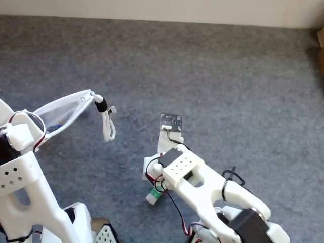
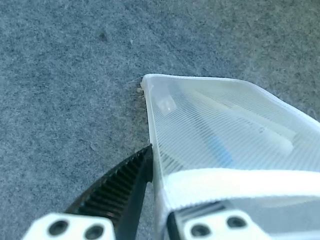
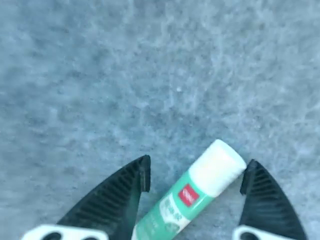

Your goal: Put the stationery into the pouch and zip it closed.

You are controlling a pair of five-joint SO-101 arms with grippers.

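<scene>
left claw (image 2: 156, 167) clamping pouch (image 2: 225, 130) edge, right claw (image 3: 197, 165) spread astride glue stick (image 3: 192, 192)

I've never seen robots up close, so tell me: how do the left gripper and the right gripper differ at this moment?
The left gripper is shut on the mesh pouch's edge; the right gripper is open. The left gripper holds something; the right gripper holds nothing, its fingers either side of the glue stick lying on the grey carpet. Both have black ridged fingers.
</scene>
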